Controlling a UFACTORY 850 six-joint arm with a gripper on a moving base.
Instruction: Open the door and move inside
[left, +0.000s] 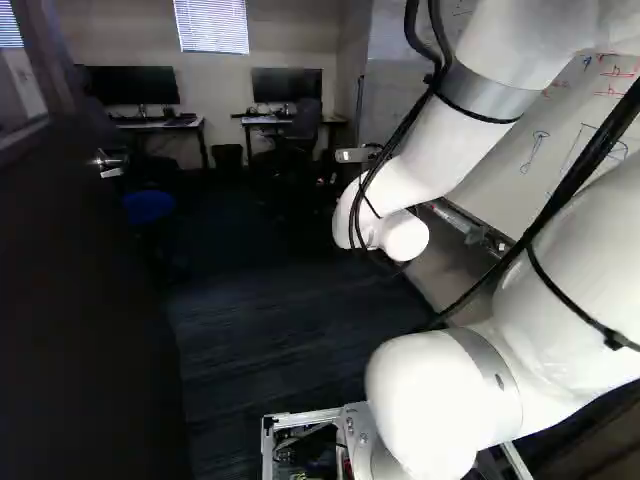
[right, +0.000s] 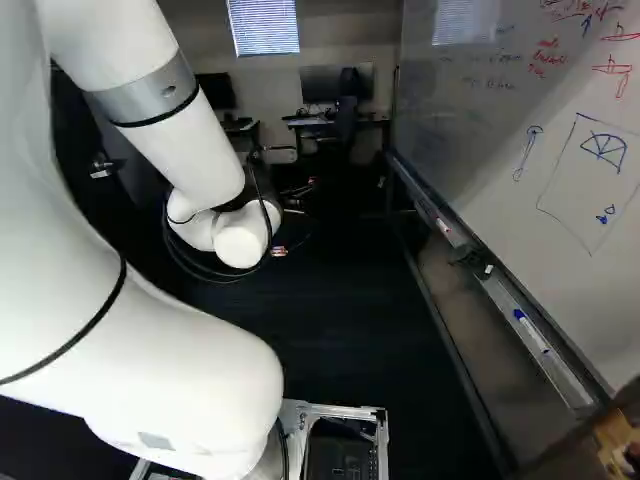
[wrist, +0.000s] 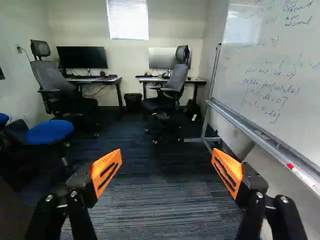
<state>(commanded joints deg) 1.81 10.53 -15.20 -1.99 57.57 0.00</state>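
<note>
Nearest me, the silver metal frame of my base (left: 300, 418) sits at six o'clock, with the thick white arm (left: 440, 400) rising from it, folded and reaching toward twelve. I read that carriage as a way of sending the wrist in first and keeping the elbows close for a narrow entry. The black gripper (wrist: 166, 155) has its jaws spread wide, orange ribbed pads (wrist: 106, 170) facing each other with nothing between them; it has no hold on the door, and needs none if only driving in remains.

The dark, broad door (left: 75, 290) stands open along my nine to ten o'clock, its silver lever handle (left: 108, 163) well apart from the gripper. So I judge the opening done and the move inside under way; whether the whole base is past the frame, I cannot tell.

At one to three o'clock runs the large white whiteboard (right: 500, 130), its long metal tray (right: 540, 345) jutting into my side. I'd creep toward twelve, since swinging wide could scrape elbow on tray or base on door.

Farther in, at ten, waits a round blue stool (wrist: 50, 132). Beyond are two dark office chairs (wrist: 62, 85) at eleven and twelve, by black-legged desks (wrist: 95, 80) bearing monitors (wrist: 82, 57), presumably workstations kept against the wall.
</note>
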